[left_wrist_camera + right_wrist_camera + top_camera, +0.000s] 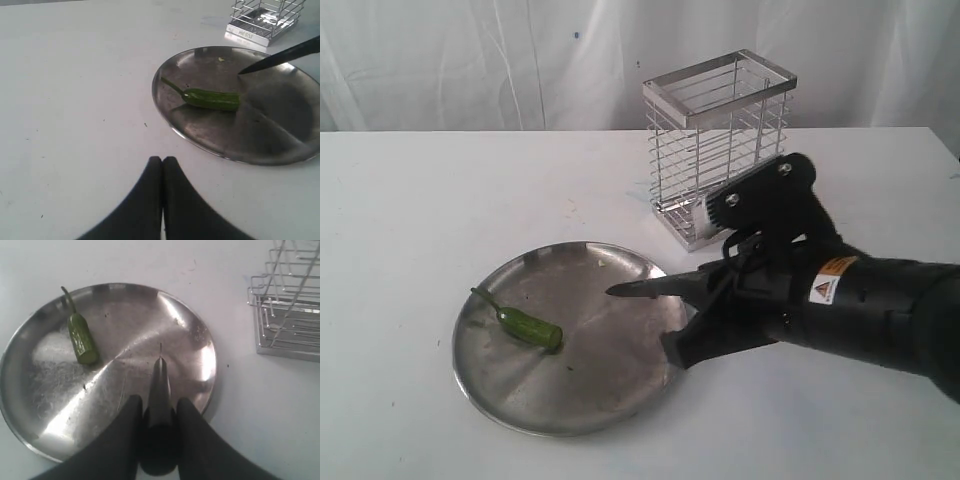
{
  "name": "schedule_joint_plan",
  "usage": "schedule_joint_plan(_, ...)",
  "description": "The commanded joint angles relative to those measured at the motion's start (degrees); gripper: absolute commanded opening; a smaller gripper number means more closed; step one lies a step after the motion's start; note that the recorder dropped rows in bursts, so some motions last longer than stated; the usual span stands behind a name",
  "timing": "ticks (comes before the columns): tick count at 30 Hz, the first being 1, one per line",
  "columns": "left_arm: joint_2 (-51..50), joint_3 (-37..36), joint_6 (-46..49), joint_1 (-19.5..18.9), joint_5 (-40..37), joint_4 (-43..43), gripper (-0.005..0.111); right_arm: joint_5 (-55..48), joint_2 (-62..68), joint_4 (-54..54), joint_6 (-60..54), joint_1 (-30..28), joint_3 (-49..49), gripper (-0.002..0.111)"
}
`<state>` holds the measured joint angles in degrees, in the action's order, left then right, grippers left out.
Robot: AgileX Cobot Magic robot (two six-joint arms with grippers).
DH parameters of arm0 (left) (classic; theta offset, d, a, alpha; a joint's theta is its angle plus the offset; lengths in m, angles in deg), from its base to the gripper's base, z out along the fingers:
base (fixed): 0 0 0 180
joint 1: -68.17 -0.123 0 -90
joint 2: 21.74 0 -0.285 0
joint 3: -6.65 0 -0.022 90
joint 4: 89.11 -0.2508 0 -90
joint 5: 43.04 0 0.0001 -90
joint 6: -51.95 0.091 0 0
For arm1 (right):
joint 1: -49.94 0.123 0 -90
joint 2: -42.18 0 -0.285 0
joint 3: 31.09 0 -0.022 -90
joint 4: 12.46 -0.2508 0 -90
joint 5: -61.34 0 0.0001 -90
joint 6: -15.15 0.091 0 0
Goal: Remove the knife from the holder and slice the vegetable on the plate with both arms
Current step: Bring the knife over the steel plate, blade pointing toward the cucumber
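Right jaws clamp knife (160,386) handle, blade out front over plate (199,335), pepper (82,343) beyond tip, apart; left jaws pressed together, empty, short of plate.

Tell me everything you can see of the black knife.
The knife is all black and slim, with a pointed blade and a rounded handle. The right hand is shut on the handle and holds it roughly level. Its tip is over the steel plate, apart from the green chili lying there.

White table (410,230), white curtain (470,60)
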<state>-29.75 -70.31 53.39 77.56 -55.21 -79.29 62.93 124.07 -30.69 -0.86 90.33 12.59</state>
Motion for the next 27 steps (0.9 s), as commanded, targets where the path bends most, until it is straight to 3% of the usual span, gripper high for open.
schedule_joint_plan(1, 0.2, -0.3, 0.1, -0.1, 0.2, 0.3, 0.000, 3.5, 5.2, 0.2, -1.3, 1.2, -0.1, 0.001)
schedule_joint_plan(19, 0.2, -0.3, 0.1, -0.1, 0.2, 0.3, 0.000, -20.8, 18.1, 2.6, -1.7, 1.2, -11.5, 0.001)
schedule_joint_plan(27, 0.2, -0.3, 0.1, -0.1, 0.2, 0.3, 0.000, -23.1, 20.8, 5.1, 0.5, 1.2, -12.6, 0.001)
